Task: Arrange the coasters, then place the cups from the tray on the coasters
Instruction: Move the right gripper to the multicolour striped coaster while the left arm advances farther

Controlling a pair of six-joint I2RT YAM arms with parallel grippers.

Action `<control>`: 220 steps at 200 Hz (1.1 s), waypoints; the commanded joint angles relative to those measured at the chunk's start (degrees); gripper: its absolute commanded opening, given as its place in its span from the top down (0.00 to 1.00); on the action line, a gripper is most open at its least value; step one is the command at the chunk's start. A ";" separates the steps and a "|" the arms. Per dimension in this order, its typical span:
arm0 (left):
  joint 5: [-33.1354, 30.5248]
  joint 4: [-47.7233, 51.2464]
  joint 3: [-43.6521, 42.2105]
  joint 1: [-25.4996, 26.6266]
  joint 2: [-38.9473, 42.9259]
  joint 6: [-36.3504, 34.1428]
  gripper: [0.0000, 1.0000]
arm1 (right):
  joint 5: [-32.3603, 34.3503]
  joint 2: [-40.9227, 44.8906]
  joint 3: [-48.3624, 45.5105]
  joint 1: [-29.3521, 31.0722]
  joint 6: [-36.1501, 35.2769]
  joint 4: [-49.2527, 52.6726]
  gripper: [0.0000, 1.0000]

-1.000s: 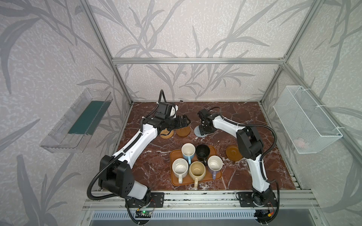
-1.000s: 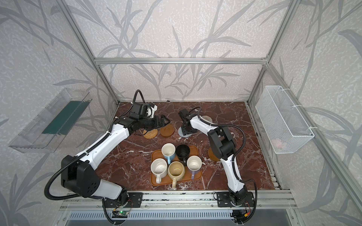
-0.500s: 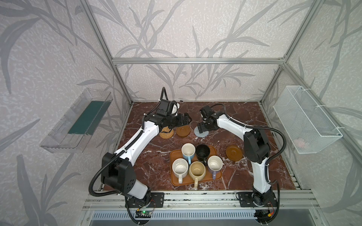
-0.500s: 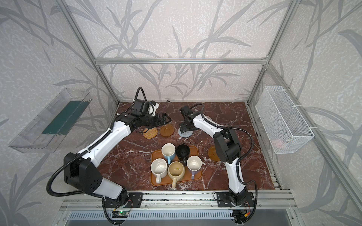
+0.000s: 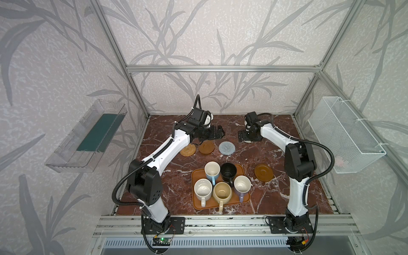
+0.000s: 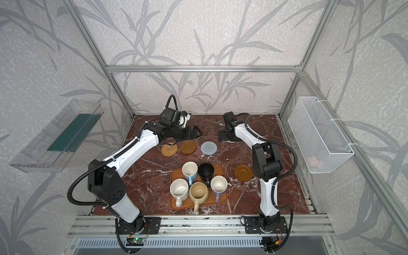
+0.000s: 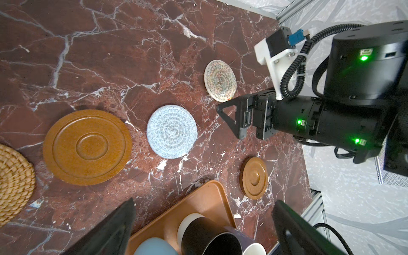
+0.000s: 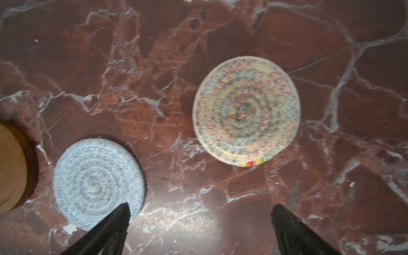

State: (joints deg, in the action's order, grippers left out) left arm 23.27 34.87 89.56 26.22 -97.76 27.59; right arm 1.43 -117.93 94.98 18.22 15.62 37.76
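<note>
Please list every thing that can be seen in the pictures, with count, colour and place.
coasters: five; tan woven, brown and grey-blue in a row at the back, cream patterned beside them, second brown right of the tray
tray: one, orange-brown, front middle
cups: five on the tray; light blue, black, speckled white, cream-beige, lavender
clear bin: one, left wall
wire basket: one, white, right wall
left gripper: open, empty
right gripper: open, empty

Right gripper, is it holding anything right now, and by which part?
Nothing is held. The right gripper is open above the table, its fingers clear of the cream coaster and the grey-blue coaster.
</note>
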 commanded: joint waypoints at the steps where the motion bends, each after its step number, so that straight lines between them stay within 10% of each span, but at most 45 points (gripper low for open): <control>1: -0.67 1.71 3.33 0.66 -1.67 -1.43 0.01 | -0.99 -1.74 1.18 -2.30 -2.16 1.67 0.01; 220: 0.29 -0.76 17.86 2.69 -19.65 -0.79 0.01 | -3.45 -19.30 21.20 -8.15 -8.39 9.83 0.27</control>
State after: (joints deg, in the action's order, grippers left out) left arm 23.49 34.28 105.08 28.45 -116.14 26.37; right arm -1.67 -135.90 113.40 10.24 8.75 44.56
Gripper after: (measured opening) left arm 0.994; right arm 0.734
